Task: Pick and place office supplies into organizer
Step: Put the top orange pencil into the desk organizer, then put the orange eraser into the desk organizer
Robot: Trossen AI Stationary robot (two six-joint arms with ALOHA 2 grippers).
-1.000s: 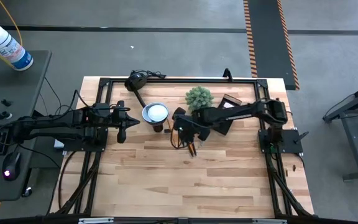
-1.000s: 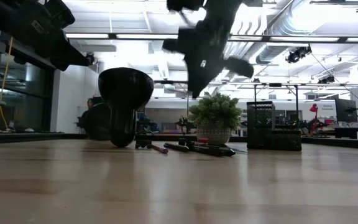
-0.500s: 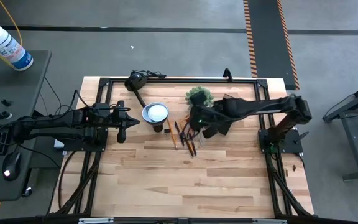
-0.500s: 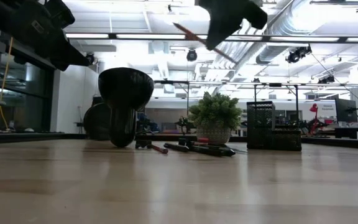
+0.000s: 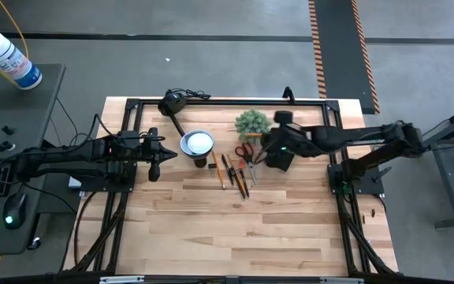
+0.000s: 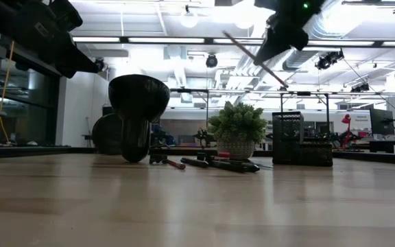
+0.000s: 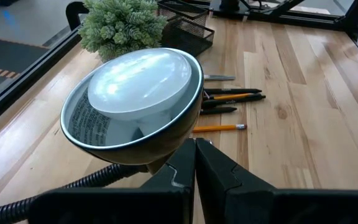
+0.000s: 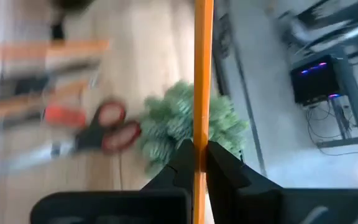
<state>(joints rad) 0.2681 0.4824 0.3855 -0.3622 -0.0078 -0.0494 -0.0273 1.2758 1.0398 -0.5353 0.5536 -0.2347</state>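
1. The left gripper (image 5: 153, 167) waits with its fingers pressed together on nothing, the black desk lamp (image 7: 135, 106) just ahead of it; it has no part in this step.
2. The right gripper (image 5: 264, 147) is clamped on an orange pencil (image 8: 202, 93), raised above the table; the scissors (image 5: 245, 151) and the loose pencils (image 5: 233, 172) lie below and to its side, the plant (image 5: 252, 122) close by.
3. The carry is under way; next the pencil must be stood upright over the organizer (image 5: 284, 155), just beside the gripper, and lowered into a compartment; which one I cannot tell.
4. The pencil's long axis runs straight through the fingers; in the low view it appears to slant down toward the organizer.
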